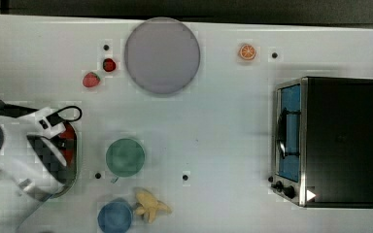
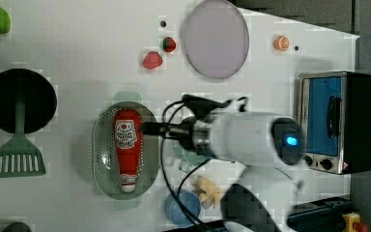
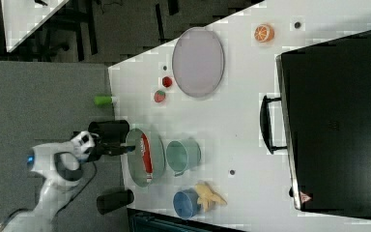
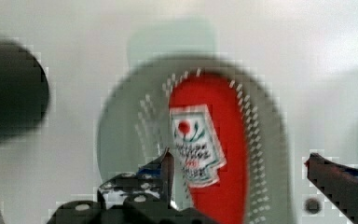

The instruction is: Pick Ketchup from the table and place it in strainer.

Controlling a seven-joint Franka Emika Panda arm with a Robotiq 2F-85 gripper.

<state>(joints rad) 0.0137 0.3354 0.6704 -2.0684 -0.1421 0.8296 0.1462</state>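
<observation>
- The Ketchup (image 2: 126, 147) lies flat inside the strainer (image 2: 101, 159), lower left of centre in the left view.
- The claw (image 4: 242, 179) hangs above it, fingers spread apart, gripping nothing.
- Placing looks done; the release step is in hand.
- Next calls for lifting clear of the strainer's rim.

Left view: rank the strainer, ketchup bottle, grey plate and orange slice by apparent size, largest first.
1. Strainer and grey plate: they look much alike, and the plate lies farther up the table, so I won't split them.
2. Ketchup bottle, lying inside the strainer.
3. Orange slice.
</observation>
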